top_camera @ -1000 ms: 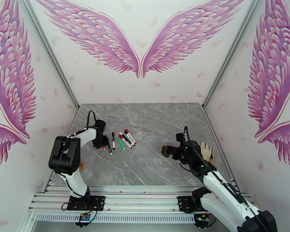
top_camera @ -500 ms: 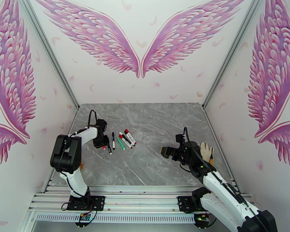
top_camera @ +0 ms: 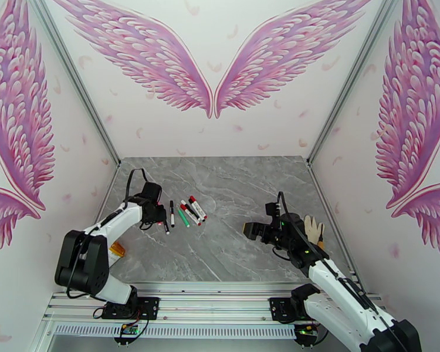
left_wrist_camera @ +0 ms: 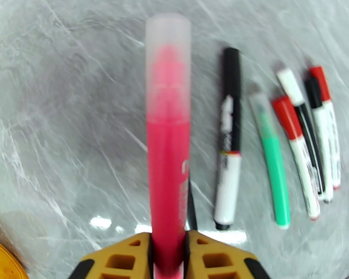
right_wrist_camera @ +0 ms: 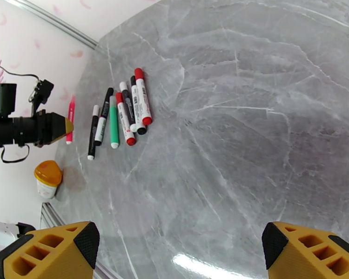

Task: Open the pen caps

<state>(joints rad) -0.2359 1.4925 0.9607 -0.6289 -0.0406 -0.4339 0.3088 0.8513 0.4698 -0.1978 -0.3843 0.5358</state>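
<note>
The pinkish-red pen [left_wrist_camera: 167, 149] has its frosted cap [left_wrist_camera: 168, 66] on, pointing away from the left wrist camera. The left gripper [left_wrist_camera: 167, 249] is clamped tight around the barrel's lower end, a yellow finger [left_wrist_camera: 123, 259] on each side. The pen is clear of the marble table [left_wrist_camera: 58, 112].

Just to its right the other 7 pens [top_camera: 185, 213] lie in a loose row on the left-centre of the table: 2 black-and-white ones [left_wrist_camera: 229, 140], a green one [left_wrist_camera: 271, 159], then 4 bunched together, 2 with red caps [left_wrist_camera: 286, 116].

The right gripper [right_wrist_camera: 179, 252] hovers well apart on the right side, jaws spread wide with nothing in them. A small orange-lidded jar [right_wrist_camera: 48, 178] sits near the table's left edge, and a glove [top_camera: 314, 228] lies by the right arm.
</note>
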